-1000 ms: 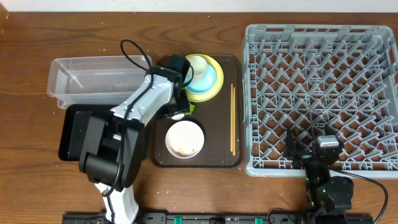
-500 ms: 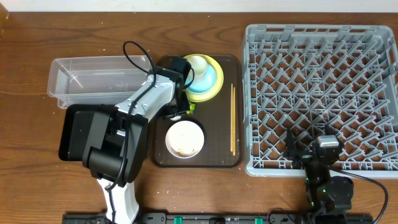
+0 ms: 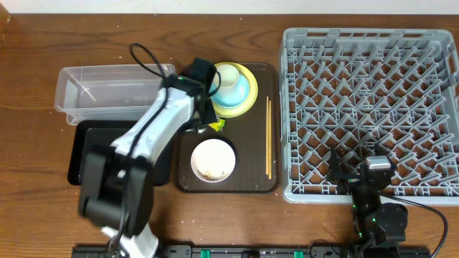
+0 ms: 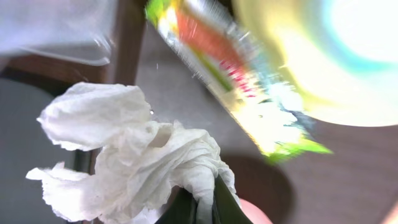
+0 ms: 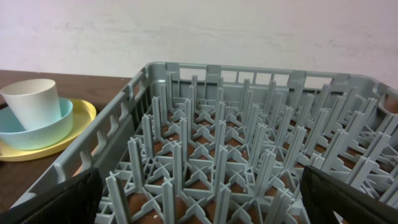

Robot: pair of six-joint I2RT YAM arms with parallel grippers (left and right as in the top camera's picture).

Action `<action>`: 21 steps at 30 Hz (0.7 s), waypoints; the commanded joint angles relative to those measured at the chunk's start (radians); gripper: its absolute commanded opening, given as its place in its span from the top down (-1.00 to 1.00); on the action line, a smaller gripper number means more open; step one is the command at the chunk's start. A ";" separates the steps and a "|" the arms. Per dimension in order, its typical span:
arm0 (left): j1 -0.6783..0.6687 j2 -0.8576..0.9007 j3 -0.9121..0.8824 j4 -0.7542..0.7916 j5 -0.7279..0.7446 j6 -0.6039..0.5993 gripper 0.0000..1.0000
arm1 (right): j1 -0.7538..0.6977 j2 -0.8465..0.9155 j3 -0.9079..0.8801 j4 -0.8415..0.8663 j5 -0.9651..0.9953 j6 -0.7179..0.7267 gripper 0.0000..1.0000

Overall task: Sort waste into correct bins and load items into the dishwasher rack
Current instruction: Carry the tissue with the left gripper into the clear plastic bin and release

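The left gripper [image 4: 198, 210] is pinched tight on the tissue [image 4: 124, 155], whose crumpled bulk spills out leftward from between the dark fingertips. From overhead this arm reaches across to the far left part of the brown tray [image 3: 271, 183], with its wrist over the tray's edge beside the plate [image 3: 247, 102]. The tissue is mostly hidden under it there, so whether it is clear of the tray is hard to say. The wrapper [image 3: 215, 126] lies on the brown tray just beside the plate's near left rim; in the wrist view it is blurred. The blue bowl [image 3: 242, 89] sits on the plate with the cup [image 3: 228, 75] upright inside it. The white bowl [image 3: 213, 159], holding a few scraps [image 3: 209, 172], stands at the near end of the brown tray, and the chopsticks [image 3: 269, 136] lie along the tray's right side. The tub [image 3: 107, 89] sits left of the brown tray, with the black tray [image 3: 80, 154] just nearer. The right gripper [image 5: 199, 202] hangs over the near edge of the rack [image 3: 369, 107], jaws spread wide and holding nothing.
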 commanded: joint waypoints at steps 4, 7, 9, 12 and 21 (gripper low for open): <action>0.076 -0.147 0.022 0.058 -0.032 0.025 0.88 | 0.009 -0.005 -0.002 -0.004 -0.004 -0.006 -0.98; 0.131 -0.174 0.022 0.089 -0.077 0.025 0.87 | 0.009 -0.005 -0.002 -0.004 -0.004 -0.006 -0.98; 0.174 -0.176 0.022 0.106 -0.093 0.025 0.87 | 0.009 -0.005 -0.002 -0.004 -0.004 -0.006 -0.98; 0.246 -0.163 0.022 0.127 -0.113 0.024 0.87 | 0.009 -0.005 -0.002 -0.004 -0.004 -0.006 -0.99; 0.348 -0.113 0.021 0.210 -0.113 0.025 0.76 | 0.009 -0.005 -0.002 -0.004 -0.004 -0.006 -0.99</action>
